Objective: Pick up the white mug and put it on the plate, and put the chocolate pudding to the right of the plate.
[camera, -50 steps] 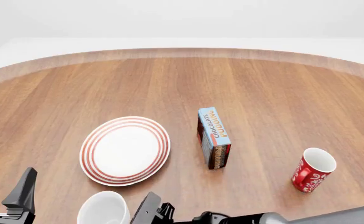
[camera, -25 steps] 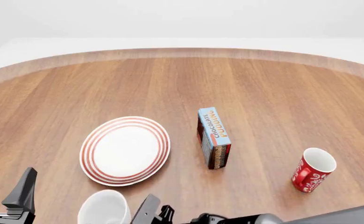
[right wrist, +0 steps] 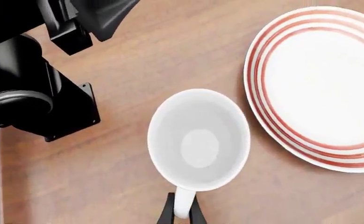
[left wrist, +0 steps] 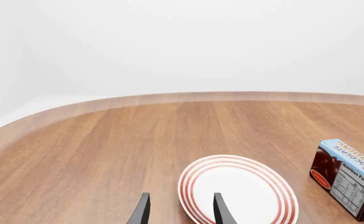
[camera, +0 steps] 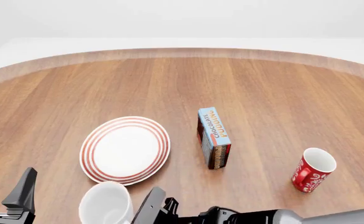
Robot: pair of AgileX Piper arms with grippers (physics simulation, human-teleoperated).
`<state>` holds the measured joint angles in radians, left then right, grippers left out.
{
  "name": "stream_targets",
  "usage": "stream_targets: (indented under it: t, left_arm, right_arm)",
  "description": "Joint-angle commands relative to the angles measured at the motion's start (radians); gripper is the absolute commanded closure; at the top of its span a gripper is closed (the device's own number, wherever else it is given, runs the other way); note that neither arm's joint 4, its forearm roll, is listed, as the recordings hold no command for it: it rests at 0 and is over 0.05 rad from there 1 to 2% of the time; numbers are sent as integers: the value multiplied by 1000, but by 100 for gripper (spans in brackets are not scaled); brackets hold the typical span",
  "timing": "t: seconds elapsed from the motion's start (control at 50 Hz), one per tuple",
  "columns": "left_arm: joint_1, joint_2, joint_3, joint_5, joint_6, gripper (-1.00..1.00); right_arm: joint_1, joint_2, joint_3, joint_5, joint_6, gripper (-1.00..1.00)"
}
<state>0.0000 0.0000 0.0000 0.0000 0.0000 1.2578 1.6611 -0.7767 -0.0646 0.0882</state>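
Mug (right wrist: pixel 198 140), plain glossy white and empty, is held upright just off the counter near my bench's (camera: pixel 107 84) front edge beside the plate (camera: pixel 125 150); my right gripper (right wrist: pixel 180 212) is pinching its handle, left gripper (left wrist: pixel 178 212) spread.

Light is bright, even and diffuse in all three views, with no clear source. Shadows are faint: only a soft dark rim under the plate (camera: pixel 125 150), the pudding box (camera: pixel 214 137) and the red mug (camera: pixel 313 169). The wooden counter (camera: pixel 107 88) shows no glare. Every view is sharp, with clean rendered edges and no blur or noise. The counter's far edge curves in the front view, hinting at wide-angle bending
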Motion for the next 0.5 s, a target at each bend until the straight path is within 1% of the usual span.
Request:
stream_targets:
  t: [0.02,0.26,0.28,0.5]
  left_arm:
    - [0,0,0,0,0,-100]
    - [0,0,0,0,0,-100]
    - [0,0,0,0,0,-100]
    - [0,0,0,0,0,-100]
  right_arm:
    - [-18,-41,5,9,-13,100]
    - [-50,-79,9,12,-32,100]
    - [-55,-88,5,13,-41,100]
    - [-75,-104,-3,16,-50,100]
